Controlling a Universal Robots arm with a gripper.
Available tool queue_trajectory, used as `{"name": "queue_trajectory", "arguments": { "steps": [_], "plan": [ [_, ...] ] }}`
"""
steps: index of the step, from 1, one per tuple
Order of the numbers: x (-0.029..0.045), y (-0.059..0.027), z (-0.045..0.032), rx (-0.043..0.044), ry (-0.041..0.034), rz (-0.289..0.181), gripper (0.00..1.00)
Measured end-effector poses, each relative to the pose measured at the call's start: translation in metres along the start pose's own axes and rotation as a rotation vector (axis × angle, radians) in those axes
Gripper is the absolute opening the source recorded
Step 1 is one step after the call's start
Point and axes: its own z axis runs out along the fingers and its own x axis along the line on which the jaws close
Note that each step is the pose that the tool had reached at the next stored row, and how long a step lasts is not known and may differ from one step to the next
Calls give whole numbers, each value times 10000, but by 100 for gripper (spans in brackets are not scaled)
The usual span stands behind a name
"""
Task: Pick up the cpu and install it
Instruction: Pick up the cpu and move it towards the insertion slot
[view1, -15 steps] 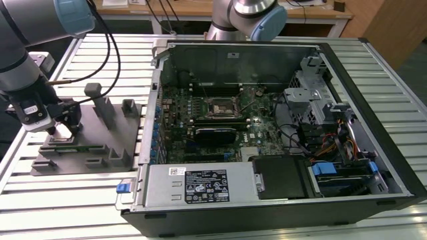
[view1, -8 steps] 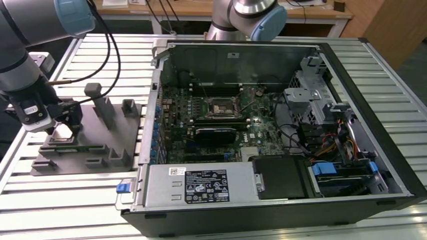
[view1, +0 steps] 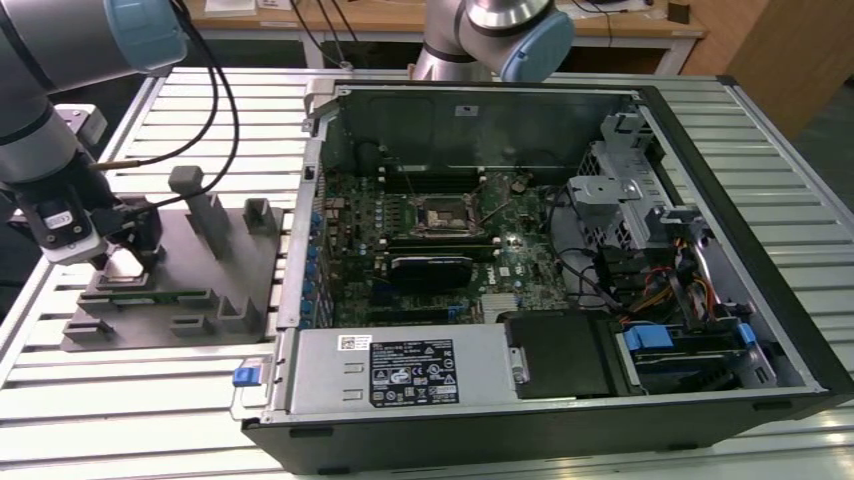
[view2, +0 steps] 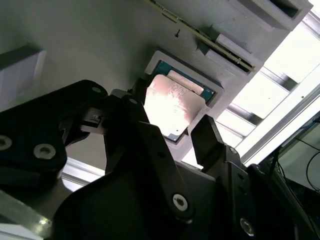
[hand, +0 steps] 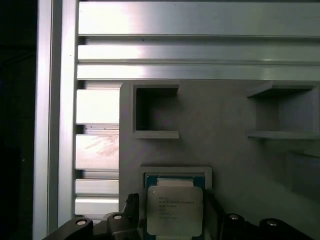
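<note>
Exterior view: gripper (view1: 124, 256) hanging over cpu (view1: 123, 266) at gray fixture plate (view1: 200, 305), by its edge toward the exterior view's left.
Second wrist view: cpu (view2: 172, 102) lying in fixture recess, jaws standing parted either side, gripping nothing.
First wrist view: cpu (hand: 175, 212) sitting flat in recess.

Exterior view: off arm, raised, looks down at slant across table (view1: 774, 150). Open case (view1: 481, 130) mid-frame, fixture (view1: 100, 330) beside case at the exterior view's left. Far enough back to take in both whole.

First wrist view: close over fixture (hand: 225, 150), faces straight down onto it, table slats beyond fixture edge.

Second wrist view: nearer still, looks obliquely past gripper (view2: 172, 112) at fixture (view2: 90, 45).

Both wrist views share one fixture pocket, with cpu (hand: 174, 210) in it. Exterior view shares fixture with both.
</note>
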Motion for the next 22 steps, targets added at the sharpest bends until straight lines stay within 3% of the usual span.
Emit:
{"name": "queue_trajectory", "arguments": {
  "steps": [3, 8, 22],
  "plan": [
    [-9, 1, -2, 23, 4, 3, 54],
    [-22, 1, -25, 49, 3, 2, 54],
    [-19, 8, -283, 60, 2, 2, 54]
  ]
}}
